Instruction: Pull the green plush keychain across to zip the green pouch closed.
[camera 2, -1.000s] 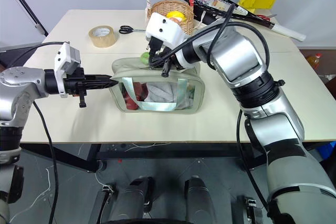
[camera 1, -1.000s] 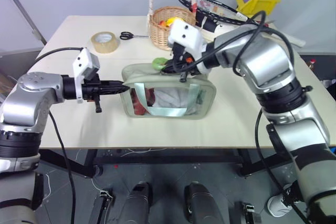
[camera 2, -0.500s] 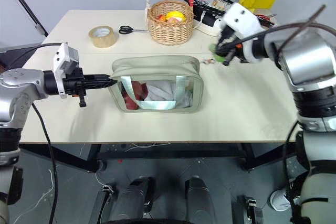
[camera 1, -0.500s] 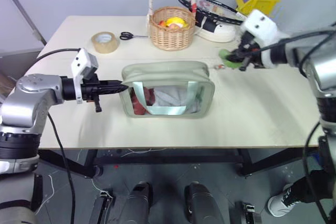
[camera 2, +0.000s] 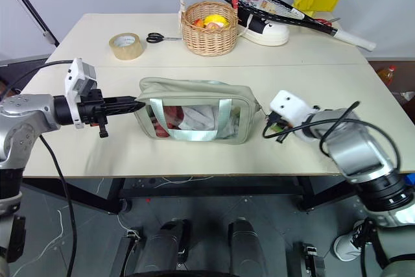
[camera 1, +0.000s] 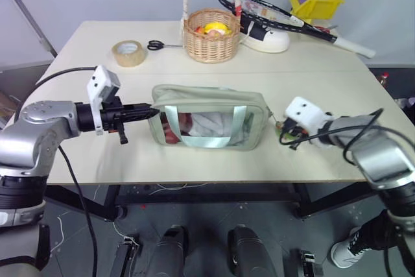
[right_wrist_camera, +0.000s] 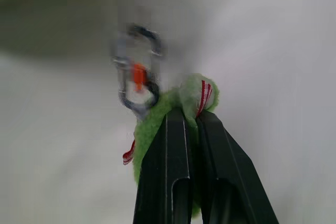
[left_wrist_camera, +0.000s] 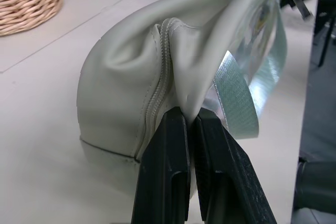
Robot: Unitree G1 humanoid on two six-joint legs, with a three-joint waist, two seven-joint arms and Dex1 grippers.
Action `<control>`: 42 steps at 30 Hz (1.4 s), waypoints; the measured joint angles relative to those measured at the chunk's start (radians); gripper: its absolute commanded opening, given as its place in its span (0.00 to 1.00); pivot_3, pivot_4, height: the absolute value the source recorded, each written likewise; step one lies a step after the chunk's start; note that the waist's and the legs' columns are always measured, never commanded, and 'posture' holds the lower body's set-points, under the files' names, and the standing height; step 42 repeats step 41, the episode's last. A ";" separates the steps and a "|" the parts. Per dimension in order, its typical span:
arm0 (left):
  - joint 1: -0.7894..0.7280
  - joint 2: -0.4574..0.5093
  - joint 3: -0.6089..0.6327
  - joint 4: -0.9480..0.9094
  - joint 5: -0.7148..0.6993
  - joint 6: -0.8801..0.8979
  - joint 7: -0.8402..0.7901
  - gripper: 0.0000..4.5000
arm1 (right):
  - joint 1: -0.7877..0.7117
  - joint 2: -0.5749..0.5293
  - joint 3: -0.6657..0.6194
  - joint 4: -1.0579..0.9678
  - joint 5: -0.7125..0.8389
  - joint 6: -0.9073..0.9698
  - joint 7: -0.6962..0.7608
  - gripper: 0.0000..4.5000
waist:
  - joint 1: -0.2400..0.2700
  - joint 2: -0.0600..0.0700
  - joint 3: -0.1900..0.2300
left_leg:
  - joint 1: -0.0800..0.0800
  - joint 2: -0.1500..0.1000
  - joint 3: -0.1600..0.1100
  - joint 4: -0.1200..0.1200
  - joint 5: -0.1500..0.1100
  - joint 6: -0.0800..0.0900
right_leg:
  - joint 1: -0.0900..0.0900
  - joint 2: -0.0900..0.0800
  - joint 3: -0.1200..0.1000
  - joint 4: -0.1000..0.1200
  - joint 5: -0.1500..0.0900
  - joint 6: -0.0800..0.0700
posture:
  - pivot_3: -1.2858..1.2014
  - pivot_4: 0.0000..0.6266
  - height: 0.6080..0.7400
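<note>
Pouch sits mid-table, my left end effector pinching its end; right end effector clamps keychain nr right edge. Risk: plush slips if I overpull.

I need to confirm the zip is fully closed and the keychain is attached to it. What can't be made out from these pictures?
- Zip end near the right gripper: too small in the head views, behind the green pouch corner.
- Green plush keychain: right wrist view, mostly covered by the fingers; its clip is blurred.
- Pouch's far side: left wrist view, hidden by the bunched fabric that the left gripper pinches.
</note>
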 measured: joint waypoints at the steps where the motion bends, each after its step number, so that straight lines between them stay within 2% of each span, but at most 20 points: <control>1: 0.006 0.000 0.006 -0.004 -0.006 0.007 0.004 0.00 | -0.001 0.010 0.008 -0.004 -0.008 0.008 -0.008 0.01 | 0.000 0.000 0.000 | 0.000 0.000 0.000 0.000 0.000 0.000 | 0.000 0.000 0.000 0.000 0.000 0.000 | 0.52 0.24 0.34; 7: 0.024 0.000 0.015 -0.025 -0.020 0.010 0.032 0.00 | -0.036 0.055 0.021 0.008 -0.020 0.037 -0.016 0.01 | -0.001 0.000 0.000 | 0.000 0.000 0.000 0.000 0.000 0.000 | 0.000 0.001 0.000 0.000 0.000 0.000 | 0.52 0.24 0.34; 11: 0.028 0.000 0.019 -0.033 -0.031 0.014 0.042 0.00 | -0.094 0.061 -0.055 0.037 0.048 0.070 0.036 0.32 | 0.002 0.000 0.000 | 0.000 0.000 0.000 0.000 0.000 0.000 | 0.000 0.001 0.000 0.000 0.000 0.000 | 0.52 0.24 0.34; 13: 0.028 0.000 0.019 -0.035 -0.032 0.016 0.042 0.00 | -0.122 0.051 -0.102 0.037 0.090 0.084 0.070 0.54 | 0.002 0.000 0.000 | 0.000 0.000 0.000 0.000 0.000 0.000 | 0.000 0.001 0.000 0.000 0.000 0.000 | 0.52 0.24 0.34; 15: 0.028 0.000 0.019 -0.036 -0.033 0.018 0.042 0.00 | -0.158 0.039 -0.159 0.034 0.141 0.093 0.109 0.81 | 0.003 0.000 0.000 | 0.000 0.000 0.000 0.000 0.000 0.000 | 0.000 0.001 0.000 0.000 0.000 0.000 | 0.52 0.24 0.34; 17: 0.027 0.000 0.018 -0.041 -0.038 0.024 0.041 0.00 | -0.172 0.006 -0.217 0.023 0.195 0.096 0.156 0.99 | 0.004 0.000 0.000 | -0.001 0.000 0.000 0.000 0.000 0.000 | 0.000 0.001 -0.001 0.000 0.000 0.000 | 0.52 0.24 0.34; 19: 0.027 0.000 0.017 -0.046 -0.042 0.028 0.040 0.00 | -0.171 -0.030 -0.262 0.019 0.248 0.089 0.210 0.99 | 0.006 0.000 0.000 | -0.001 0.000 0.000 0.000 0.000 0.000 | 0.000 0.001 -0.001 -0.001 0.000 0.000 | 0.52 0.24 0.34; 22: 0.023 0.000 0.017 -0.047 -0.066 0.052 0.034 0.24 | -0.167 -0.047 -0.312 0.012 0.314 0.076 0.268 1.00 | 0.006 0.000 0.000 | -0.001 0.000 0.000 0.000 0.000 0.000 | 0.000 0.000 0.000 -0.001 0.000 0.000 | 0.52 0.24 0.34; 25: 0.016 0.016 0.019 -0.050 -0.102 0.076 0.001 0.56 | -0.168 -0.047 -0.341 0.000 0.380 0.060 0.305 1.00 | 0.004 0.000 0.000 | -0.001 0.000 0.000 0.000 0.000 0.000 | 0.000 0.000 0.000 -0.001 0.000 0.000 | 0.52 0.24 0.34; 28: 0.015 0.104 0.024 -0.041 -0.111 0.055 -0.101 0.92 | -0.168 -0.047 -0.357 -0.014 0.440 0.054 0.334 1.00 | 0.000 0.000 0.000 | -0.002 0.000 0.000 0.000 0.000 0.000 | -0.001 0.000 0.000 -0.001 0.000 0.000 | 0.52 0.24 0.34; 29: 0.010 0.130 0.034 -0.034 -0.112 0.044 -0.135 0.99 | -0.168 -0.048 -0.365 -0.015 0.454 0.051 0.341 1.00 | 0.001 0.000 0.000 | -0.001 0.000 0.000 0.000 0.000 0.000 | -0.001 -0.001 0.000 -0.001 0.000 0.000 | 0.52 0.24 0.34; 35: -0.025 0.240 0.090 0.056 -0.118 0.001 -0.286 0.99 | -0.167 -0.095 -0.395 -0.016 0.498 0.026 0.369 1.00 | 0.005 0.000 0.000 | -0.002 0.000 0.001 0.000 0.000 0.000 | -0.001 -0.002 0.000 -0.003 -0.001 -0.001 | 0.52 0.24 0.34; 42: -0.018 0.250 0.097 0.055 -0.132 0.002 -0.319 0.99 | -0.074 -0.123 -0.414 -0.068 0.509 -0.029 0.379 1.00 | 0.011 0.000 0.000 | -0.003 0.000 0.001 0.000 0.000 0.000 | -0.002 -0.003 0.000 -0.003 -0.001 -0.002 | 0.52 0.24 0.34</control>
